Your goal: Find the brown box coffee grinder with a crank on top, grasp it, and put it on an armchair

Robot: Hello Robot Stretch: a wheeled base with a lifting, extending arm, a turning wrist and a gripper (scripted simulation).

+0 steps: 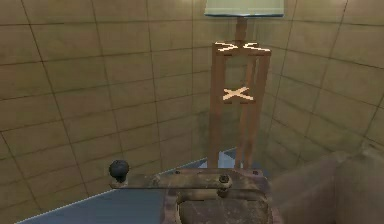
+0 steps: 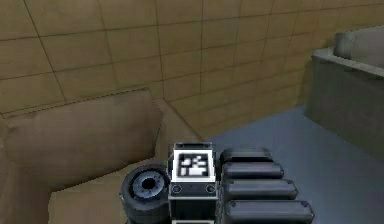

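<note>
Coffee grinder [image 1: 220, 203] sits right under you at the forward view's bottom edge, a brown box with its crank [image 1: 170, 181] reaching left to a dark knob [image 1: 118, 170]; whether it's carried or resting, I can't tell; gripper [image 2: 148, 190] shows as a dark round body at the arm side view's bottom, fingers not made out, so I can't tell if they're apart or together, nor what it holds; just beyond is the beige armchair [image 2: 80, 135]; watch that crank, it juts sideways and could snag the chair's padded arm; let go over the edge rather than the seat and the box likely tumbles to the floor [image 2: 260, 125]; farther off, the wooden lamp stand [image 1: 238, 95] stands ahead, so driving forward risks a knock.
</note>
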